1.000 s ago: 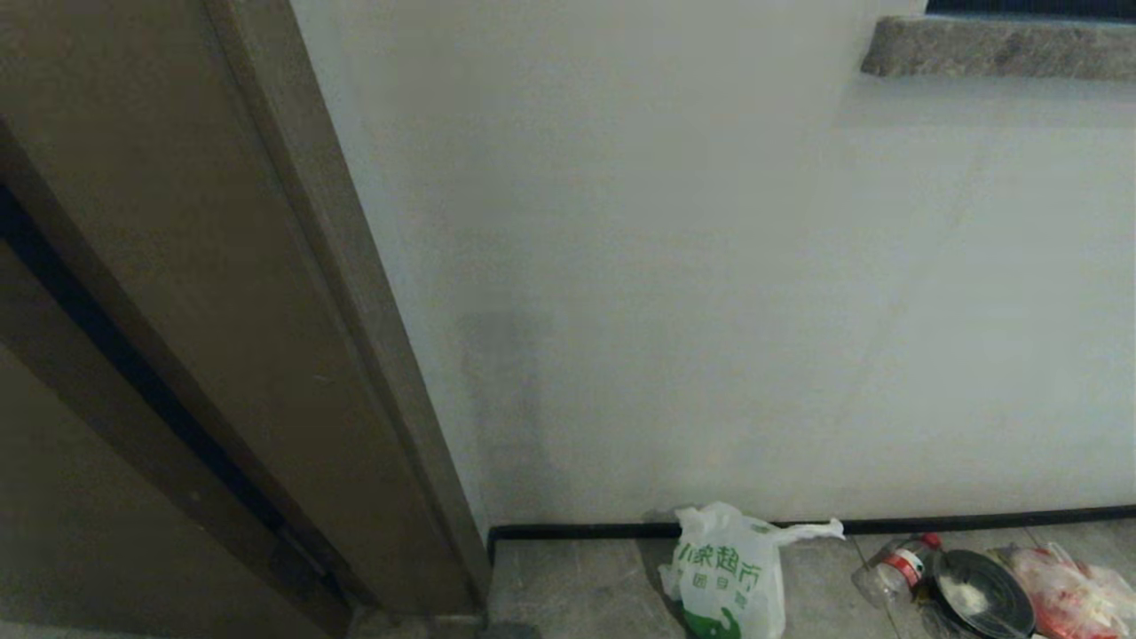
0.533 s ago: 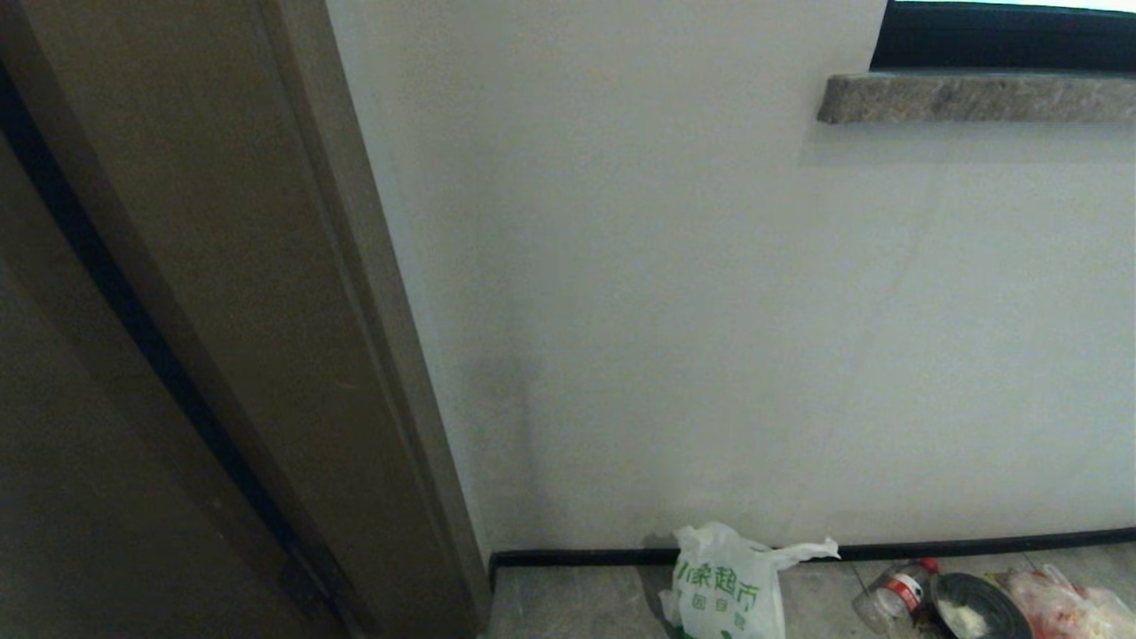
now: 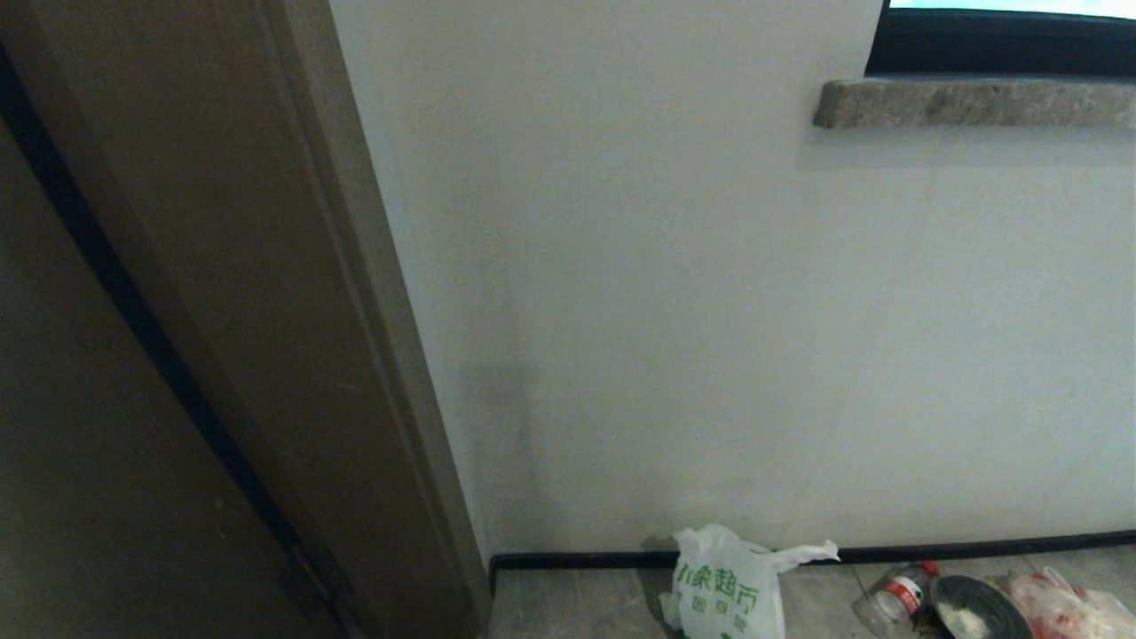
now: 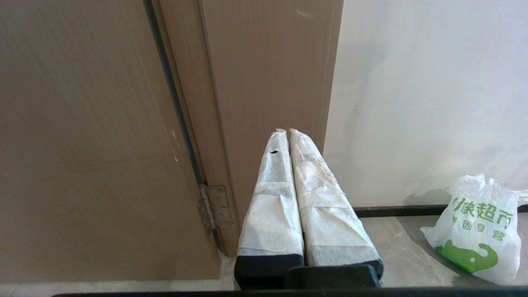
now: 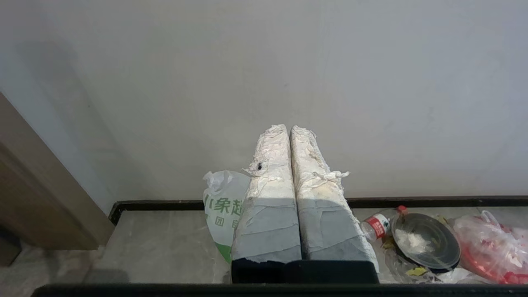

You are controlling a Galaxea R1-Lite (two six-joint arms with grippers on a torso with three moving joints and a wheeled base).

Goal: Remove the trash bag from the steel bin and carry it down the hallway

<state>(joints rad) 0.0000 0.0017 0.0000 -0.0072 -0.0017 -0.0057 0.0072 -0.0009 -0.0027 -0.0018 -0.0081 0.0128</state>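
The trash bag (image 3: 729, 586), white crinkly plastic with green characters, stands on the grey floor tiles against the white wall; it also shows in the left wrist view (image 4: 478, 231) and the right wrist view (image 5: 222, 206). The steel bin is out of view. My left gripper (image 4: 288, 131) is shut and empty, pointing at the brown door frame, well short of the bag. My right gripper (image 5: 288, 127) is shut and empty too, pointing at the wall above the bag, apart from it. Neither arm shows in the head view.
A brown door frame (image 3: 293, 311) and door with a hinge (image 4: 212, 204) stand at the left. Right of the bag lie a clear bottle with a red label (image 3: 892, 593), a round black-rimmed container (image 5: 425, 241) and a pinkish-red bag (image 5: 491, 247). A stone window ledge (image 3: 967, 102) juts out above.
The head view has tilted upward: the whole scene has slid down, showing more of the window ledge and less floor. Bag and litter have not moved.
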